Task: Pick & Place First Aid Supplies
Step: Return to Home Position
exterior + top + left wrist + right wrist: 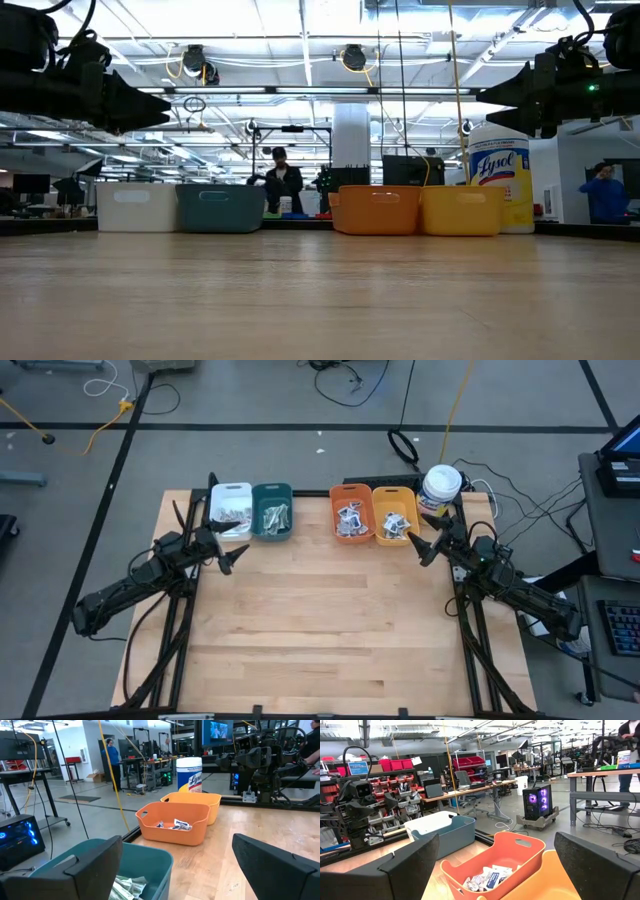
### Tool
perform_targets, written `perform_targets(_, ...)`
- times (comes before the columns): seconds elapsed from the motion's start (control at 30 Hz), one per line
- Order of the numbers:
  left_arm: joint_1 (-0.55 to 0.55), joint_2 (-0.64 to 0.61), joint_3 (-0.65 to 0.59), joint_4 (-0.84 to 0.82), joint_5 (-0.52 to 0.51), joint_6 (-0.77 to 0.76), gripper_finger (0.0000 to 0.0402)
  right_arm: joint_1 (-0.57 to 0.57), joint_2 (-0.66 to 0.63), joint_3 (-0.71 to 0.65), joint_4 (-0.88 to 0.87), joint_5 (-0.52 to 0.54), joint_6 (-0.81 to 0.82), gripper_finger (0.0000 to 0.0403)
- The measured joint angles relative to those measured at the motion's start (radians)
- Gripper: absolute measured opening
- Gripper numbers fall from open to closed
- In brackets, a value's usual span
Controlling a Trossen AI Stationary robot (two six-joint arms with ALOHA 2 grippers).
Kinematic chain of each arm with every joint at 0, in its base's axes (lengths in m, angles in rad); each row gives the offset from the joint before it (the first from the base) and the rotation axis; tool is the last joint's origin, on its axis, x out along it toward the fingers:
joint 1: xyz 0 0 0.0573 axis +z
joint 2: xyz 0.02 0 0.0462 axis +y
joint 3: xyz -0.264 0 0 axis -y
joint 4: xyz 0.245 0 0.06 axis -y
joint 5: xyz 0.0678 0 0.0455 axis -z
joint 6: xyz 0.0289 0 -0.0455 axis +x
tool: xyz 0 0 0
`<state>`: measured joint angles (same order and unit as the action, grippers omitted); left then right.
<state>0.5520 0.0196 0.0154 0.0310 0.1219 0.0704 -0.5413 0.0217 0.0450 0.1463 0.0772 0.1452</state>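
Observation:
The first aid supplies lie sorted in four bins along the table's far edge. White packets (pixel 230 516) are in the white bin (pixel 232 492). Pale-green strips (pixel 274 517) fill the teal bin (pixel 272 490). White printed packets (pixel 350 521) sit in the orange bin (pixel 351 490), with more packets (pixel 394 523) in the yellow bin (pixel 394 491). My left gripper (pixel 232 557) hangs open above the table just near of the white bin. My right gripper (pixel 425 548) hangs open near of the yellow bin. In the low view both grippers (pixel 150 108) (pixel 495 100) are raised well above the table.
A white canister with a yellow label (pixel 441 487) stands right of the yellow bin at the far right corner. The bare wooden table top (pixel 330 630) spreads out near of the bins. People show in the room beyond the table (pixel 283 180).

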Motion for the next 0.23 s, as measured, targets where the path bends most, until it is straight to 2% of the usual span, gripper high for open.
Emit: perform_targets(0.23, 0.000, 0.000, 0.000, 0.000, 0.000, 0.000, 0.0379, 0.000, 0.000, 0.000, 0.000, 0.000, 0.000, 0.0392)
